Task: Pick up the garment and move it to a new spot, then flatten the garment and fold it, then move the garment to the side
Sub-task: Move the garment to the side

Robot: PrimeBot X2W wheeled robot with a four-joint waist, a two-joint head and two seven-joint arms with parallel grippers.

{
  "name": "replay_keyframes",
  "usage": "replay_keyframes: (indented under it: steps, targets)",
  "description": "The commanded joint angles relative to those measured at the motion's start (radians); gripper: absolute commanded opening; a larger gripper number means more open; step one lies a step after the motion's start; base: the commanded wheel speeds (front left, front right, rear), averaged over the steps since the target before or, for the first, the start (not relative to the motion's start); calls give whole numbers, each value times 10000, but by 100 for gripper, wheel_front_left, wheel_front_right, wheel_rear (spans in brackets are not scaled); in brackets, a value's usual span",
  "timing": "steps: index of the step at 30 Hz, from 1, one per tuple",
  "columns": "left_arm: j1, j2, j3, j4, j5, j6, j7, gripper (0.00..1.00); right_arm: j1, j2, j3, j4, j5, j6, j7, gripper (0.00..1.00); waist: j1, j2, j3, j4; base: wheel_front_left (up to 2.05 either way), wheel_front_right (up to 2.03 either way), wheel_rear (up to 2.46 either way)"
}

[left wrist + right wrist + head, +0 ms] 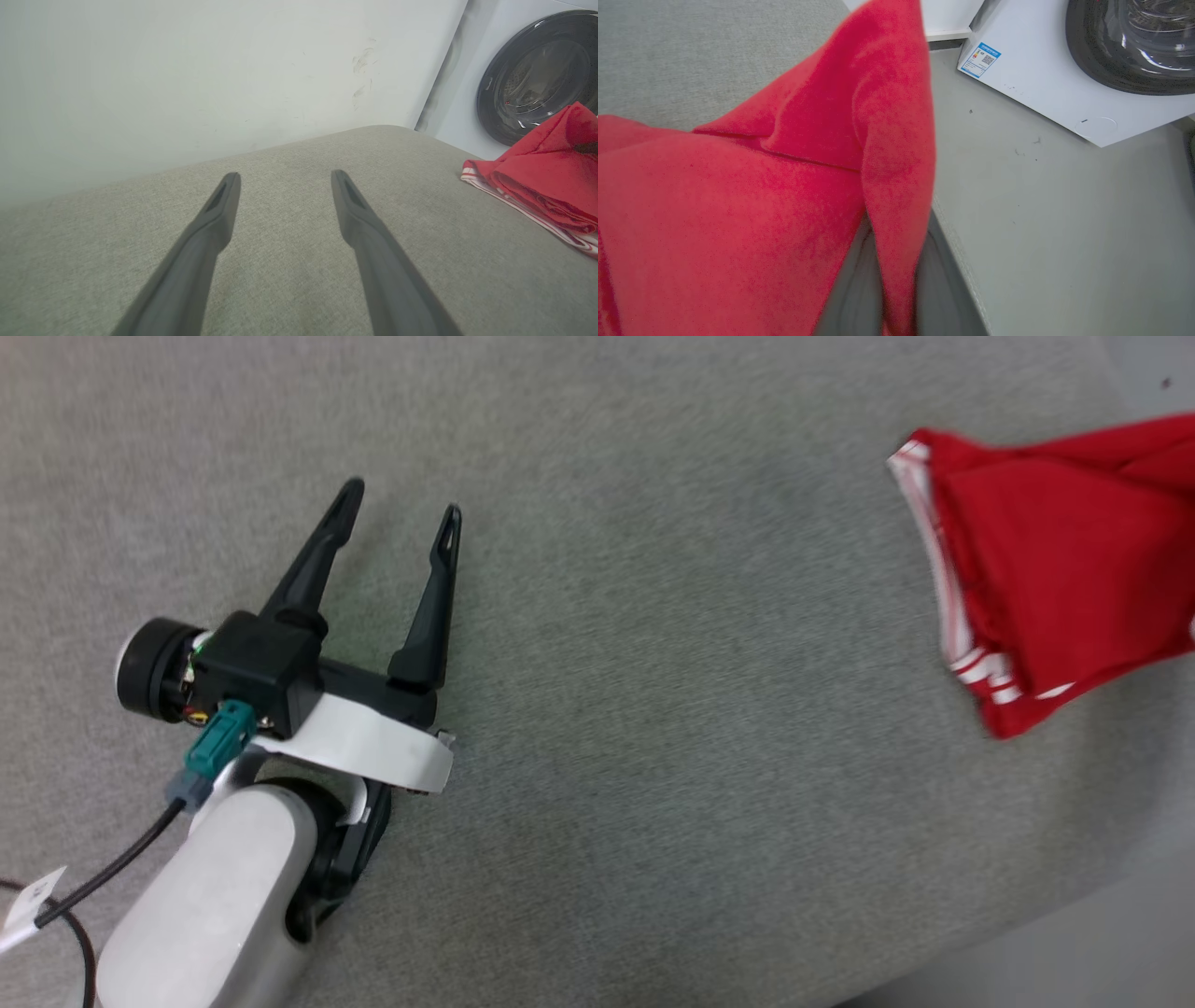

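The garment (1055,579) is a red shirt with white-and-red striped trim, bunched at the right edge of the grey cloth-covered table (653,756), partly out of frame. In the left wrist view the garment (546,177) rises in a peak at the far right. My left gripper (401,513) stands open over bare table at the left, well apart from the shirt, and its fingers (219,210) have nothing between them. In the right wrist view a fold of the garment (738,210) runs down between the blurred dark fingers of my right gripper (896,298), which is shut on it.
A white washing machine (532,74) with a dark round door stands on the grey floor (1041,210) beyond the table's right edge. A pale wall (187,70) rises behind the table. The table's near right corner (1074,896) drops to the floor.
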Motion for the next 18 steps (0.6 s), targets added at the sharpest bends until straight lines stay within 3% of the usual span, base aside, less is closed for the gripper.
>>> replay_keyframes:
  steps: [1,5,7,8,15,17,18]
  targets:
    - [-339,53,-31,-104,126,-67,39,100,-514,-168,-466,241,-257,-11,-340,0,-2,-1,939,420,0,0,0]
    - [-742,112,-58,-170,251,-145,105,100,-986,-272,-1294,799,-900,-11,-814,0,-2,-1,1397,636,0,0,0]
    - [-828,123,-44,-175,285,-136,92,100,-1100,-152,-1654,1158,-1274,-11,-943,22,-2,-1,1490,658,0,0,0]
    - [-857,122,-44,-165,285,-126,85,100,-1137,-64,-1861,1335,-1423,-9,-1006,100,-2,-1,1509,663,0,0,0]
    - [-575,92,-20,185,135,-4,-53,100,-1025,402,-3096,2148,-2355,-9,-1998,100,-2,-1,1060,572,0,0,0]
    - [-444,90,-10,306,96,9,-127,100,-803,489,-3332,2130,-2531,-9,-2560,100,-2,-1,735,536,0,0,0]
    - [-100,14,30,550,-67,84,-276,100,-361,764,-3471,1961,-2647,-11,-3471,100,-2,-1,63,468,0,0,0]
